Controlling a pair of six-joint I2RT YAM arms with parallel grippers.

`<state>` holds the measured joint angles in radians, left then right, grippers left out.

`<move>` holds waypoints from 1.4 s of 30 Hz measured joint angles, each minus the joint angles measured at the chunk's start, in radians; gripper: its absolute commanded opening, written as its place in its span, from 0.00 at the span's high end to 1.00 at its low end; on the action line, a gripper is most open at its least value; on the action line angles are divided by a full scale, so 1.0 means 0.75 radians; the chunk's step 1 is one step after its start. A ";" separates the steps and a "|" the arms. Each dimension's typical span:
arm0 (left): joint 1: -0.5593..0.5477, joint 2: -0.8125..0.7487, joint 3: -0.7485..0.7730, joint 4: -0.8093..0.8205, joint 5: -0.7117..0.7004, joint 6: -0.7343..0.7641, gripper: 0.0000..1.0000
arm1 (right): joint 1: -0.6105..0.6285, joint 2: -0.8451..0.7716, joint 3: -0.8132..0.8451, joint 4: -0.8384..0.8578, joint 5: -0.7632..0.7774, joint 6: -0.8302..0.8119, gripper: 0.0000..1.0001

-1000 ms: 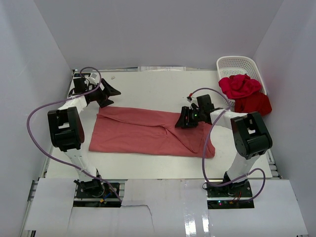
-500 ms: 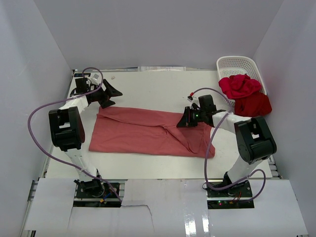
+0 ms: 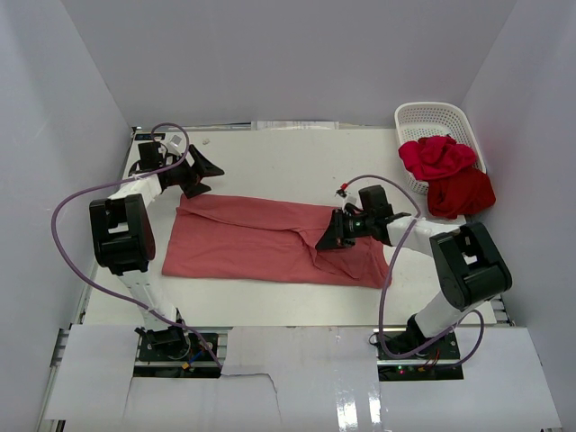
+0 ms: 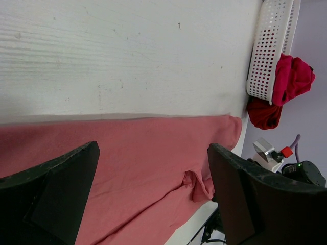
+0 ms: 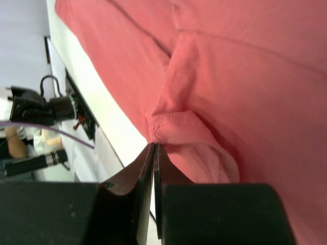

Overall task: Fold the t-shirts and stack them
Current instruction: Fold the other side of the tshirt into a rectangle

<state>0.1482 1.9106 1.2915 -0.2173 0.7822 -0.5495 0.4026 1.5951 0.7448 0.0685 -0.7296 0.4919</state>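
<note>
A dusty salmon-red t-shirt (image 3: 252,243) lies spread flat across the middle of the table, folded lengthwise. My right gripper (image 3: 322,243) is low over its right part, shut on a raised sleeve hem (image 5: 176,122). In the right wrist view the jaws meet at the hem with the cloth (image 5: 245,76) bunched behind them. My left gripper (image 3: 209,171) hovers wide open just beyond the shirt's far left corner, holding nothing. A bright crimson t-shirt (image 3: 436,155) hangs out of the basket, and a darker red t-shirt (image 3: 463,191) lies beside it.
A white lattice basket (image 3: 432,115) stands at the far right corner, also seen in the left wrist view as the basket (image 4: 271,46) with the crimson shirt (image 4: 294,76) spilling over it. Purple cables loop beside both arms. White walls close in the table.
My right gripper shut on the sleeve hem and pulled it toward the near left, bunching the cloth. The left arm stayed almost still.
</note>
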 measured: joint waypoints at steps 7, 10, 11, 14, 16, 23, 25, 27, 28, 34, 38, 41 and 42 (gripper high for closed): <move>-0.001 0.025 0.014 -0.005 -0.002 0.001 0.02 | 0.046 0.096 -0.012 0.056 -0.157 0.037 0.33; -0.001 0.038 0.019 -0.017 -0.002 0.005 0.02 | 0.048 0.098 0.005 0.064 -0.201 0.040 0.33; -0.001 0.041 0.020 -0.023 -0.003 0.006 0.02 | 0.048 0.098 0.021 0.064 -0.207 0.040 0.33; -0.002 0.041 0.026 -0.040 -0.005 0.011 0.02 | 0.044 0.083 0.098 0.064 -0.191 0.042 0.34; -0.002 0.041 0.038 -0.050 -0.005 0.015 0.02 | 0.038 0.058 0.157 0.058 -0.174 0.035 0.34; -0.003 0.041 0.052 -0.061 -0.005 0.025 0.02 | 0.030 -0.043 0.294 0.010 -0.058 -0.076 0.34; -0.003 0.041 0.052 -0.061 -0.005 0.025 0.02 | 0.028 -0.027 0.294 0.000 -0.037 -0.108 0.35; -0.005 0.041 0.052 -0.061 -0.005 0.025 0.02 | 0.024 0.021 0.279 0.008 -0.030 -0.124 0.37; -0.006 0.041 0.052 -0.061 -0.005 0.025 0.02 | 0.024 0.052 0.257 0.026 -0.033 -0.120 0.37; -0.010 0.041 0.052 -0.062 -0.005 0.026 0.02 | 0.050 0.166 0.018 0.090 -0.041 -0.043 0.40; -0.012 0.041 0.052 -0.069 -0.005 0.026 0.02 | 0.087 0.168 -0.006 0.114 -0.052 -0.022 0.42; -0.017 0.041 0.052 -0.077 -0.005 0.026 0.02 | 0.101 0.158 0.008 0.090 -0.027 -0.037 0.44; -0.019 0.041 0.052 -0.082 -0.005 0.027 0.02 | 0.101 0.151 0.025 0.062 -0.010 -0.046 0.44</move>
<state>0.1337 1.9411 1.3308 -0.2787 0.7788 -0.5289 0.4786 1.7084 0.7639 0.1150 -0.7372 0.4576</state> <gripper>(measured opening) 0.979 0.563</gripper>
